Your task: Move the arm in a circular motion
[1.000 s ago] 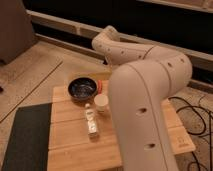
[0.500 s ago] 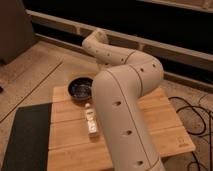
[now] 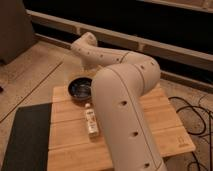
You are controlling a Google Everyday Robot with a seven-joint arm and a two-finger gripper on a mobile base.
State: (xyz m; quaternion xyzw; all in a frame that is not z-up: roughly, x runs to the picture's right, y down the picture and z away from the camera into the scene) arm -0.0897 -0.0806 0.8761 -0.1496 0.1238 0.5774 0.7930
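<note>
Fingers you cannot tell: gripper hidden behind the arm [image 3: 125,95], beyond the bowl [image 3: 80,88]; likely mid-circle, sweep round smoothly.

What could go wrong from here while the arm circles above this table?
1. The arm sits close above the wooden table, right beside the dark bowl and the small bottle lying on its side. A low sweep could knock either one, and the bottle might roll off.
2. The tool is out of view, somewhere past the arm's far end, so its clearance from anything nearby cannot be checked.
</note>
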